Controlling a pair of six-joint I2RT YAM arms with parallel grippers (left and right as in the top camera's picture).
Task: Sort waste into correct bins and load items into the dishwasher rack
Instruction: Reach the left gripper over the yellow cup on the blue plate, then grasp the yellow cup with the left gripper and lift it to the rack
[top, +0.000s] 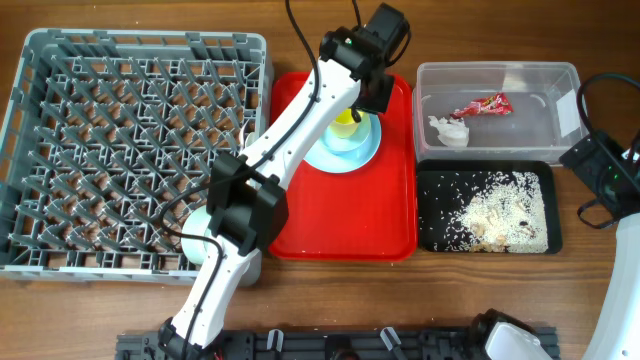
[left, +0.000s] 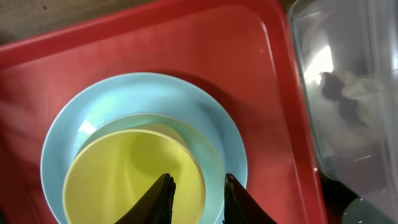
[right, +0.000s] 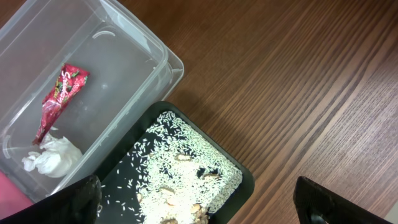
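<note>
— While your left arm reaches out over the red tray (top: 340, 225), where's the left end effector (left: 198, 193)?
— Right over the yellow cup (left: 124, 180). Your fingers (left: 158, 202) stand a narrow gap apart, astride the cup's rim, with one tip inside the cup and the other outside, above the light blue plate (left: 68, 118). There's daylight on both sides of the rim, so nothing is gripped.
— Cup and plate, where?
— The cup is upright in a pale blue-green bowl on the plate. The plate is on the red tray, toward its far end, near the clear tub (top: 560, 75).
— And your right end effector (right: 199, 204)?
— Spread wide, holding nothing. It hangs off to the right of the bins, above the black tray (top: 430, 235) edge and the bare table (top: 450, 300), well apart from your left arm.
— Waste?
— The red wrapper (right: 59, 99) and the white napkin (right: 53, 155) both lie in the clear tub, one end of the wrapper meeting the napkin. The rice (right: 180, 162) is scattered in the black tray, which sits just in front of the tub.
— Rack?
— The grey rack (top: 150, 42) is on the table's left side, just beside the red tray. A pale green bowl (top: 197, 232) shows at the rack's near corner by the tray, half hidden under your left arm. You can't tell from overhead how it's seated.
</note>
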